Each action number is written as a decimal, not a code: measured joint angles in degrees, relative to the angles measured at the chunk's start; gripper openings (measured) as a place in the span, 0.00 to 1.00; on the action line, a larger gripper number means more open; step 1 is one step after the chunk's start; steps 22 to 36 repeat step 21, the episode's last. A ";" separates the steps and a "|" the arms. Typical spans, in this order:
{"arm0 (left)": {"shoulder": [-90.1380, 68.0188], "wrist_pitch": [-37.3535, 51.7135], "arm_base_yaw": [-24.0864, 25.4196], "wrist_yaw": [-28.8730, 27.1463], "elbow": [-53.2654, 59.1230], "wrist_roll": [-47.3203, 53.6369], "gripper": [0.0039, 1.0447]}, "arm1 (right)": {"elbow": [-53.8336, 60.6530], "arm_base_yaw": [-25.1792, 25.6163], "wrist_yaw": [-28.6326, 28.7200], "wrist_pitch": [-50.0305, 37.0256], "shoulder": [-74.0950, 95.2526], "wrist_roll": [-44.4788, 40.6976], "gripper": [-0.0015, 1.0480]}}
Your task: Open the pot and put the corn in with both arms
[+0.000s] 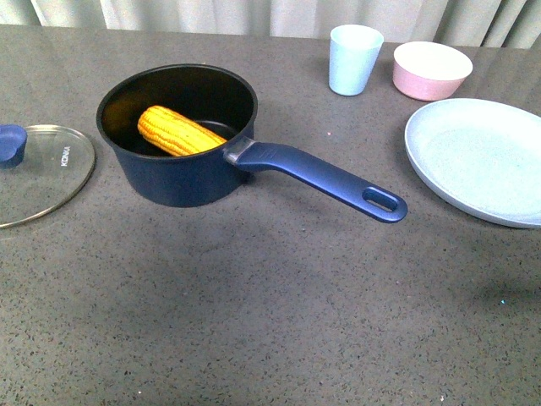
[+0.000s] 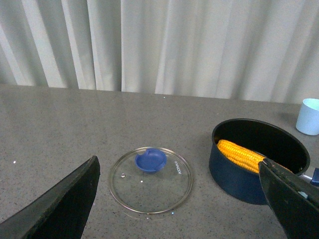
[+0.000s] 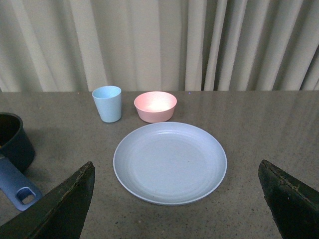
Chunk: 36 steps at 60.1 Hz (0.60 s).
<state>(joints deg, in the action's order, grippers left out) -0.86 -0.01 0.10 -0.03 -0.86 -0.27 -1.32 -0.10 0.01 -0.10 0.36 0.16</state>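
Note:
The navy-blue pot [image 1: 182,182] stands uncovered on the grey table, its long handle [image 1: 325,178] reaching toward the right. The yellow corn [image 1: 177,131] lies inside it, leaning on the wall. In the left wrist view the pot [image 2: 239,177] and the corn [image 2: 241,154] show too. The glass lid [image 1: 38,173] with its blue knob [image 1: 10,144] lies flat to the left of the pot. My left gripper [image 2: 179,199] hangs open above the lid [image 2: 150,179]. My right gripper [image 3: 174,199] hangs open above the plate, holding nothing. Neither arm shows in the front view.
A pale blue plate [image 1: 478,156] lies at the right, with a light blue cup [image 1: 353,59] and a pink bowl [image 1: 431,69] behind it. A curtain hangs behind the table's far edge.

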 joint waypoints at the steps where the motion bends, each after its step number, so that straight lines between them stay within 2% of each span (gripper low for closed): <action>1: 0.00 0.00 0.00 0.02 0.00 0.02 0.92 | 0.00 0.00 0.00 0.00 0.00 0.00 0.91; 36: 0.00 0.00 0.00 0.00 0.00 0.00 0.92 | 0.00 0.00 -0.02 0.02 0.00 0.00 0.91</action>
